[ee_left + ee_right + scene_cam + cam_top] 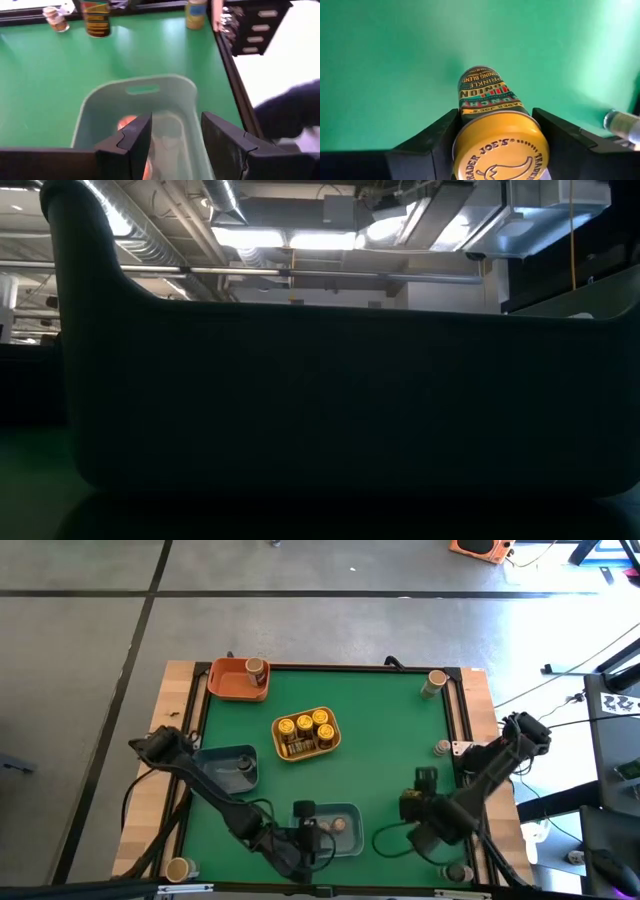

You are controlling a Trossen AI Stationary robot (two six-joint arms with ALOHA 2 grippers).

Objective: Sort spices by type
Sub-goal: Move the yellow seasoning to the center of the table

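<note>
Right gripper (495, 145) clamps a yellow-lidded jar (492, 125); left gripper (172, 145), fingers apart, hovers over the near blue tray (352, 812) (several jars remain unsorted).

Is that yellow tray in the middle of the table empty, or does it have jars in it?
Not empty. The high view shows the yellow tray holding several yellow-lidded jars standing upright, lids facing up.

Yellow lid (500, 146) of a jar — reads "TRADER JOE'S".
</note>
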